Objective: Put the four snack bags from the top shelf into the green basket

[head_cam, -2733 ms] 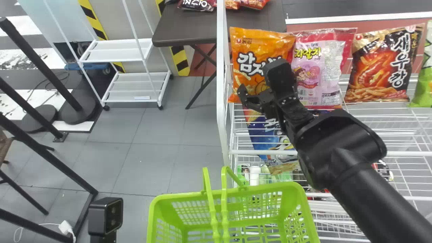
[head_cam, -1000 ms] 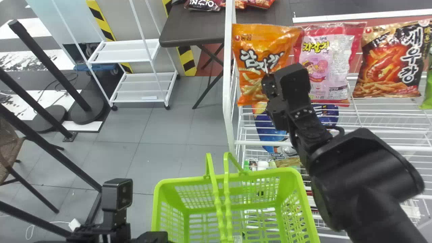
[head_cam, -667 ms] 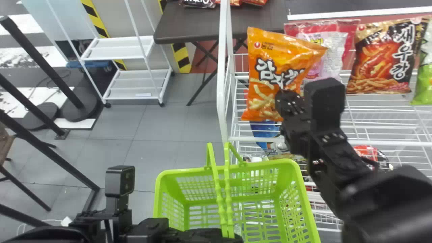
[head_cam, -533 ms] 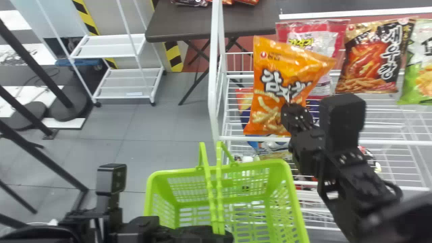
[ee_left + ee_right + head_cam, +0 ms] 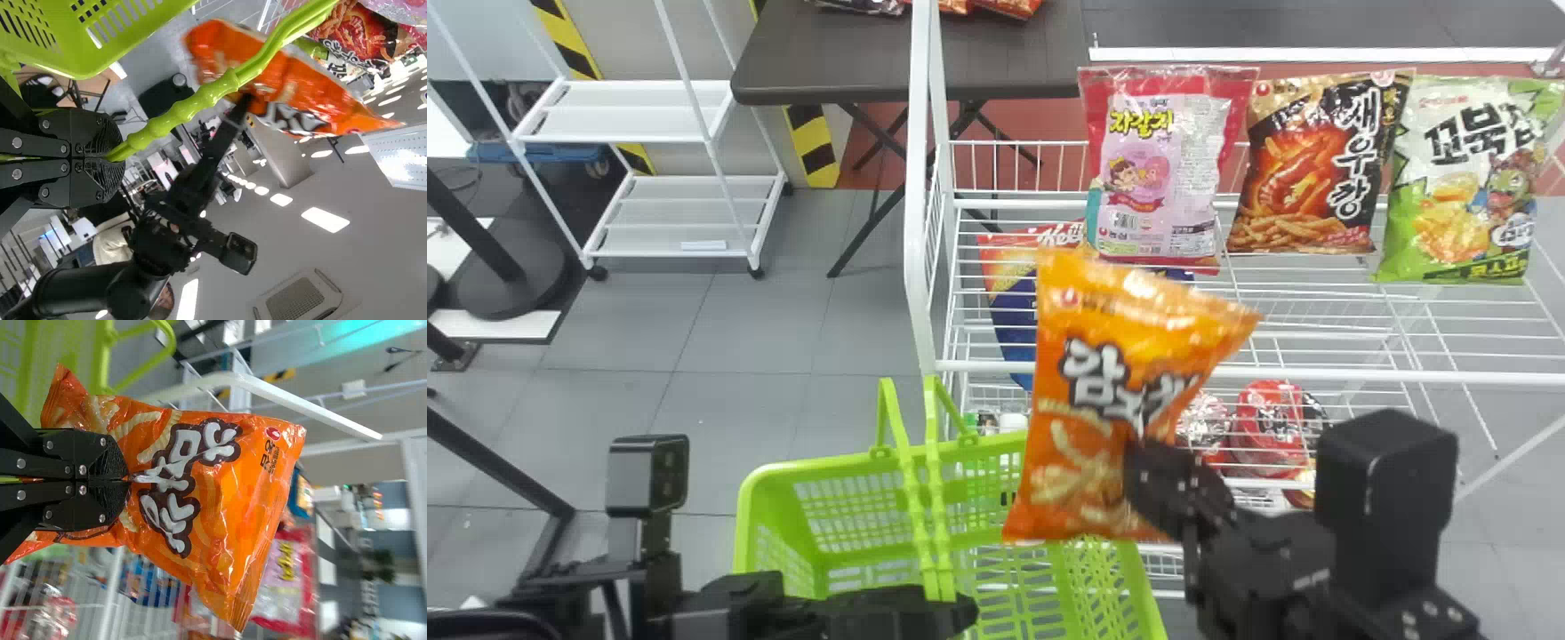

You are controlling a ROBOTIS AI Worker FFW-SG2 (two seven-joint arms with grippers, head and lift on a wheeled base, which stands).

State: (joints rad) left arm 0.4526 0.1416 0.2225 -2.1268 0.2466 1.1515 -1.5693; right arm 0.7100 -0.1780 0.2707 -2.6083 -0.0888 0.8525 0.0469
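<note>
With our right gripper [image 5: 125,480] we are grasping the glossy orange foil snack bag [image 5: 1094,391], the jaws pinching its lower front. Its long axis is running near upright, leaning, its top extending past the jaws. The open green plastic basket [image 5: 818,464] is lying leftward and below those jaws, so our coming move is probably turning on that offset. Our left gripper's [image 5: 110,159] jaws are clenching the basket's green handle [image 5: 193,101].
</note>
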